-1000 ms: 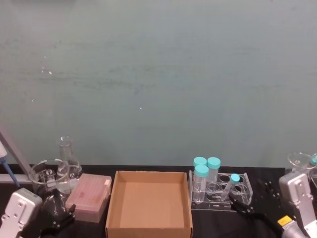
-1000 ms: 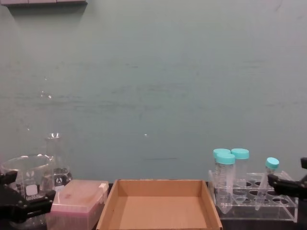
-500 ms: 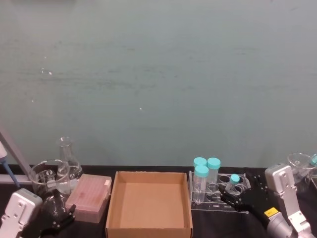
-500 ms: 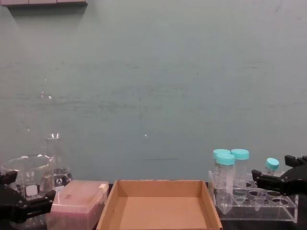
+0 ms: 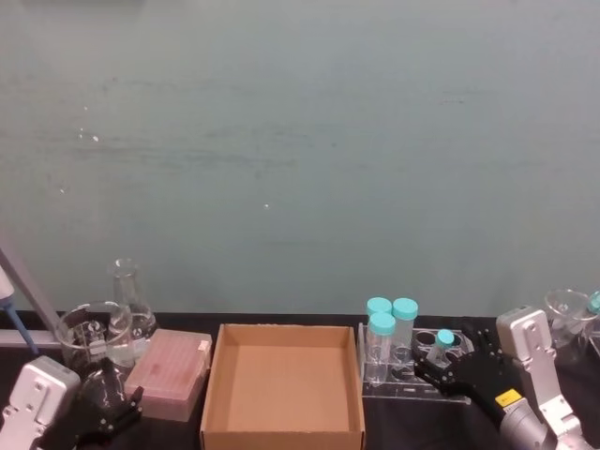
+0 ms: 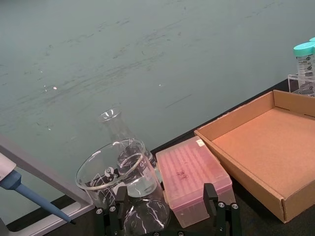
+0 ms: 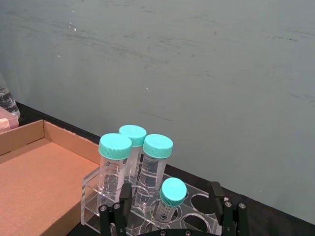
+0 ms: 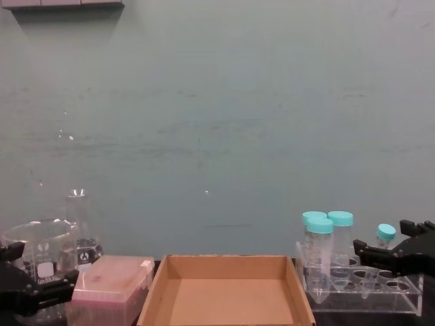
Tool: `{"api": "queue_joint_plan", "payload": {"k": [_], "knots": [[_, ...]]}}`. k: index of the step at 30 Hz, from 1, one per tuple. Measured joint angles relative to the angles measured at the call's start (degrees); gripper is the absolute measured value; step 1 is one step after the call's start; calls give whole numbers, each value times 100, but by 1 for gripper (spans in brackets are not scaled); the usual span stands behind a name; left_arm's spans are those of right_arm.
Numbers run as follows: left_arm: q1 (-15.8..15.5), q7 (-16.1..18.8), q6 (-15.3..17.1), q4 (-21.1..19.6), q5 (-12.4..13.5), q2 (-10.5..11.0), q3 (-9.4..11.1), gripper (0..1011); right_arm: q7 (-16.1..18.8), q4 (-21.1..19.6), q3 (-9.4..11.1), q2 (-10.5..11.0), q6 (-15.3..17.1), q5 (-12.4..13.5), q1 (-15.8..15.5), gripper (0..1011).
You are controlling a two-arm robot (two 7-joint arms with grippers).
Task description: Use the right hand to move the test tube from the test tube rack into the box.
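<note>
The slim clear plastic test tube with the small teal screw cap point(image 7: 169, 205) stands a little tilted in the clear acrylic rack with round holes point(image 7: 91, 200). It is in the right part of the rack, apart from the three wider teal-capped tubes point(image 5: 391, 323) that stand close together at the left end. My right gripper point(image 7: 170, 191), black and two-fingered, is at the rack. Its fingers point(image 7: 123, 197) are spread wide, one on each side of the test tube, with a gap on both sides.

Just beside the rack, on its left, lies the shallow brown cardboard box point(image 5: 281, 434). Further left I see a pink translucent plastic box point(image 5: 169, 372), a glass beaker point(image 5: 82, 333) and a conical glass flask point(image 5: 128, 295). My left gripper point(image 6: 165, 191) is low at the front left, fingers also spread, with a round piece of glassware point(image 6: 146, 219) between them.

All things stand on a black table top point(image 5: 412, 424). Behind it rises a plain teal-green wall point(image 5: 300, 141) with some pale scuff marks.
</note>
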Motion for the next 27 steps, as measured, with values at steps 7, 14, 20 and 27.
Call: {"api": "queue_joint_plan", "payload": {"k": [7,14,20,27], "knots": [[0,0,0,0,0,0,0,1000,-1,-19,-3,10,10,5,-9,903],[0,0,0,0,0,0,0,1000,0,-32,-8,19,17,16,-16,690],[0,0,0,0,0,0,0,1000,-2,-37,-9,22,20,23,-19,484],[0,0,0,0,0,0,0,1000,-2,-41,-9,24,23,28,-22,270]]}}
